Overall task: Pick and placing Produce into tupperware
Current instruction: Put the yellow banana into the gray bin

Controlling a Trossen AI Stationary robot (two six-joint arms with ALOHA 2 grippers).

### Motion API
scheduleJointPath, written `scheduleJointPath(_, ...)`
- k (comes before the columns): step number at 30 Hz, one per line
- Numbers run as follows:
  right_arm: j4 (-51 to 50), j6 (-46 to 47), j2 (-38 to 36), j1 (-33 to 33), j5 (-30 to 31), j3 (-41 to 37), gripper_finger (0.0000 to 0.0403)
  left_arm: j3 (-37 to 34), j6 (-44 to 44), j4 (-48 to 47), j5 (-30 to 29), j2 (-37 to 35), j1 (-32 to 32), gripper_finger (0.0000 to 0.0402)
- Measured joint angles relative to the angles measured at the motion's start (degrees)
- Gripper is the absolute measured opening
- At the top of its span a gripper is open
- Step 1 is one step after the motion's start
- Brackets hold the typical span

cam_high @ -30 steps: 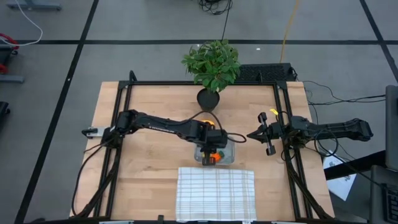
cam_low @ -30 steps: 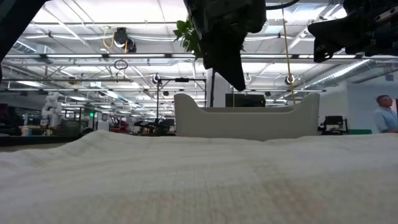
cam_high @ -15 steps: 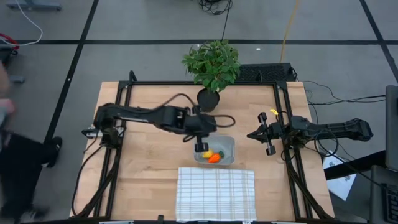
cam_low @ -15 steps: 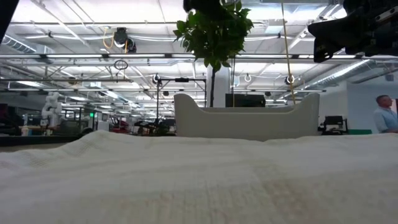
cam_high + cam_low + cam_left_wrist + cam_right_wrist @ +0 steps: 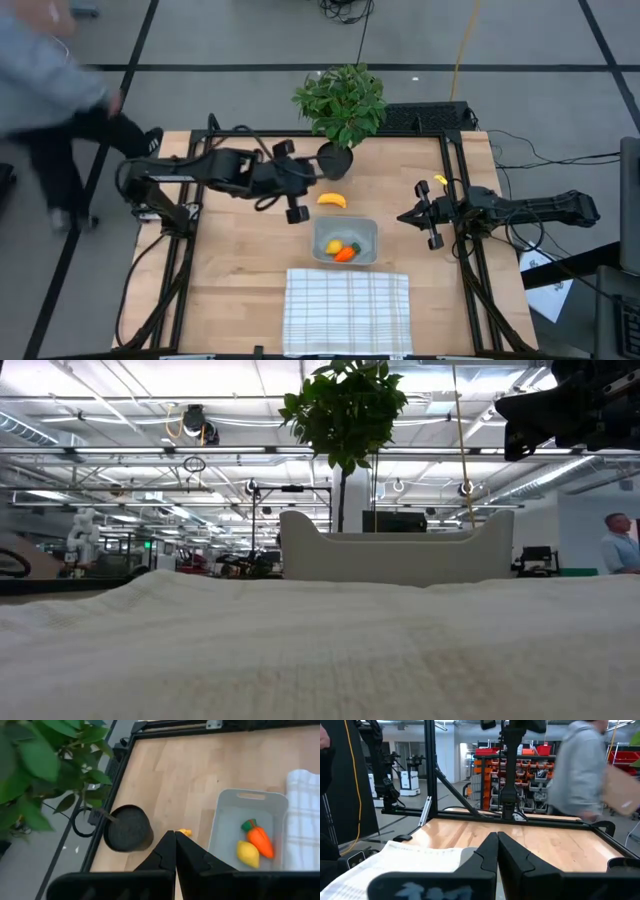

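carrot [image 5: 345,255], lemon [image 5: 333,247] in tupperware [image 5: 367,233] | banana [image 5: 332,200] beside | no writing legible

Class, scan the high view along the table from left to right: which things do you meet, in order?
Left gripper → banana → tupperware → right gripper
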Motion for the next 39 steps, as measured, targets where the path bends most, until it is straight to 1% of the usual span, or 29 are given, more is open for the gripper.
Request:
scheduleJointPath(7,0.5,0.1,0.0,0.0,0.0,0.0,0.0000,0.0,-0.2,-2.3,-0.2,-3.6,-1.1,0.0000)
scheduleJointPath(15,0.5,0.1,0.0,0.0,0.0,0.0,0.0000,0.0,-0.7,-5.7,-4.4,-9.5,-0.6,0.0000)
scheduleJointPath(17,0.5,0.1,0.0,0.0,0.0,0.0,0.0000,-0.1,-0.1,-6.1,-4.5,-11.1,-0.3,0.0000)
scheduleJointPath(20,0.5,0.1,0.0,0.0,0.0,0.0,0.0000,-2.8,2.5,-4.1,-4.7,-14.1,0.3,0.0000)
scheduleJointPath(22,0.6,0.1,0.0,0.0,0.0,0.0,0.0000,-6.2,4.5,-1.8,-4.5,-16.8,1.5,0.0000)
scheduleJointPath(25,0.6,0.3,0.0,0.0,0.0,0.0,0.0000,-13.2,4.9,2.1,-3.8,-21.9,4.5,0.0000)
scheduleJointPath(29,0.6,1.1,0.0,0.0,0.0,0.0,0.0000,-25.4,5.6,11.3,2.0,-30.8,8.3,0.0000)
scheduleJointPath(33,0.5,1.5,0.0,0.0,0.0,0.0,0.0000,-38.4,3.5,24.0,5.4,-39.8,11.2,0.0000)
scheduleJointPath(37,0.6,1.3,0.0,0.0,0.0,0.0,0.0000,-51.4,3.1,37.0,12.0,-47.8,12.1,0.0000)
scheduleJointPath(39,0.6,1.2,0.0,0.0,0.0,0.0,0.0000,-57.1,3.7,40.0,13.6,-50.9,12.3,0.0000)
